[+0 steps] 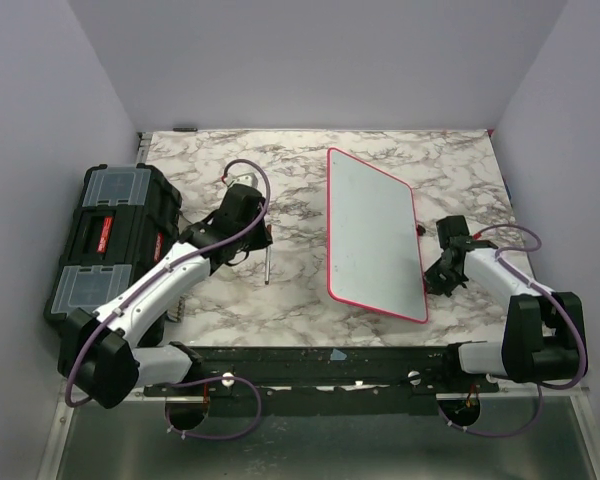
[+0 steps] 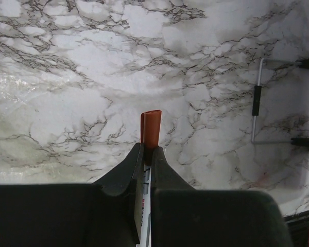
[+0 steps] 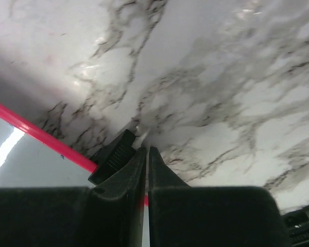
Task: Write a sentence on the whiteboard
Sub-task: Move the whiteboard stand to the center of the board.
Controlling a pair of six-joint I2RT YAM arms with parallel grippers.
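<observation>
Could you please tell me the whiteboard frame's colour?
Thin whiteboard frame: red-pink; top external view.

Left arm (image 1: 150, 285) stretched forward and toward the middle, left claw (image 2: 147, 153) pinched tight on a marker (image 2: 150, 128), right arm (image 1: 505, 275) folded back and reaching inward, right claw (image 3: 147, 150) held low with fingers pressed together

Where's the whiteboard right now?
In the top view, the whiteboard lies right of centre on the marble table, the right gripper at its right edge.
</observation>
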